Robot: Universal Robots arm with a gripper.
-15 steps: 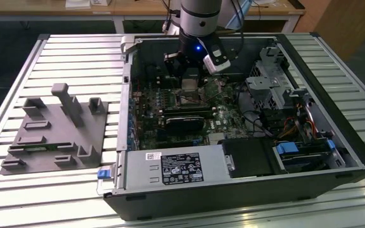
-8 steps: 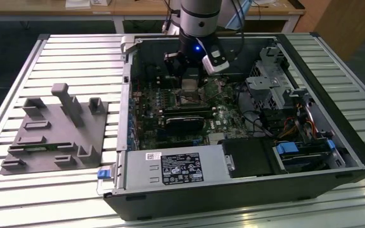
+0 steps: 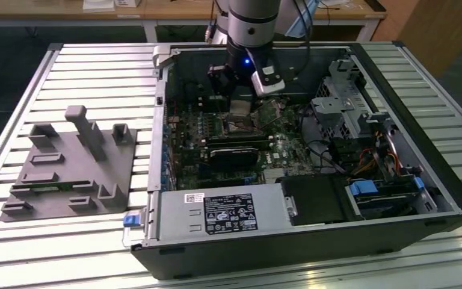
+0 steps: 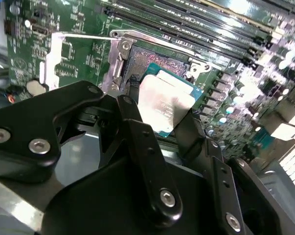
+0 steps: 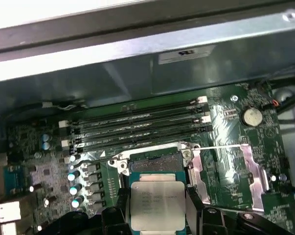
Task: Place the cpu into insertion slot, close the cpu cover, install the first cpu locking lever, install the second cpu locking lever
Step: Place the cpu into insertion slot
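Note:
My gripper [image 3: 240, 103] reaches down into the open computer case [image 3: 159, 150] and is shut on the cpu [image 4: 163, 105], a flat square chip with a silvery top and green edge. Black fingers [image 4: 133, 93] clamp it on two opposite sides. In both wrist views the cpu [image 5: 157, 203] hangs over the near part of the insertion slot [image 5: 154, 164], a dark square socket with a silver rim on the green motherboard. I cannot tell whether the chip touches the slot. The cpu cover [image 5: 245, 171] lies flipped open beside the socket, and a thin locking lever [image 5: 220, 146] stands raised across it.
Long black memory slots [image 5: 137, 129] run just beyond the socket. A labelled power supply box [image 3: 227, 214] fills the case's near end, and a drive cage [image 3: 343, 102] with cables sits on the exterior view's right. A grey fixture [image 3: 70, 162] rests on the slatted table [image 3: 94, 78].

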